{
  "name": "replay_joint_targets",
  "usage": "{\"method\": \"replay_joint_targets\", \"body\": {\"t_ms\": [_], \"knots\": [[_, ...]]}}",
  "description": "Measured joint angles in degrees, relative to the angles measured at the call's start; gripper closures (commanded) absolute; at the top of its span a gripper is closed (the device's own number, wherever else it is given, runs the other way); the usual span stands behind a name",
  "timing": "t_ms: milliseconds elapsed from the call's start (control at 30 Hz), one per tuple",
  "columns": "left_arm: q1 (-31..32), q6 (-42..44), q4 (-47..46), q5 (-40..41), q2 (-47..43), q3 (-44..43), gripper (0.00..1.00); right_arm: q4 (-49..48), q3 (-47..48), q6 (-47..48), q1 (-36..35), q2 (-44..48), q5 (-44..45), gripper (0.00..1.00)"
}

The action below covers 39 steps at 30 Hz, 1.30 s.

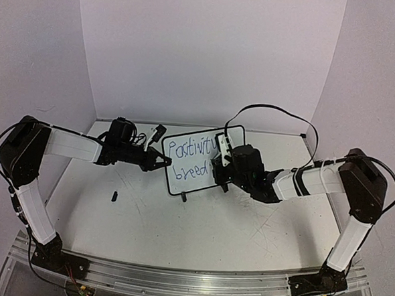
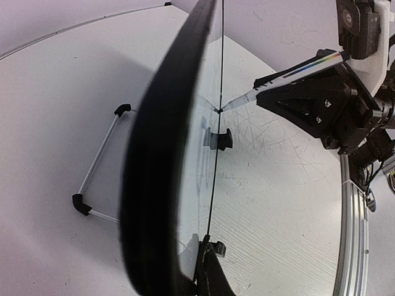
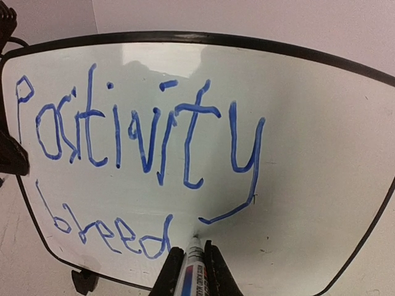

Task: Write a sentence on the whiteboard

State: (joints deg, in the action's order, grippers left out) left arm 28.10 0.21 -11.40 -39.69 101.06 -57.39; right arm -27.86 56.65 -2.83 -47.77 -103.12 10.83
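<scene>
Right gripper [image 3: 190, 254] clamps the marker [image 2: 296, 73], left gripper [image 1: 162, 161] pinches the whiteboard [image 3: 308, 154] frame; we reckon it's light, stiff, tippy, so grip the frame edge.

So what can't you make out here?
- Top view: the black right gripper covers the end of the blue handwritten sentence on the small black-framed whiteboard.
- Left wrist view: whiteboard seen edge-on, frame blurred, nothing readable.
- Top view: small black loose item, too tiny to identify.
</scene>
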Motion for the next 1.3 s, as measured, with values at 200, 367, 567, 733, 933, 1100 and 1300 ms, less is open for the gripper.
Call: {"method": "replay_joint_targets", "body": {"t_ms": [200,367,567,733,933,1100,1300], "knots": [[0.0,0.04,0.0,-0.02,0.0,0.0,1.0,0.0,0.02,-0.08,-1.01,-0.78,-0.19,1.0],[0.02,0.04,0.0,-0.02,0.0,0.0,1.0,0.11,0.01,-0.27,-1.47,-1.17,-0.09,1.0],[0.04,0.04,-0.02,-0.02,0.0,0.0,1.0,0.09,-0.52,-0.58,-1.38,-1.17,2.07,1.0],[0.04,0.04,0.0,0.0,0.0,0.0,1.0,0.11,-0.53,-0.78,-1.33,-1.17,3.27,1.0],[0.04,0.02,0.0,0.0,0.0,0.0,1.0,0.16,-0.55,-0.9,-1.33,-1.17,4.89,1.0],[0.04,0.02,0.0,0.0,0.0,0.0,1.0,0.24,-0.79,-1.09,-1.33,-1.15,5.46,1.0],[0.04,0.03,0.0,0.0,0.0,0.0,1.0,0.88,-1.45,-1.55,-1.33,-1.15,5.81,1.0]]}}
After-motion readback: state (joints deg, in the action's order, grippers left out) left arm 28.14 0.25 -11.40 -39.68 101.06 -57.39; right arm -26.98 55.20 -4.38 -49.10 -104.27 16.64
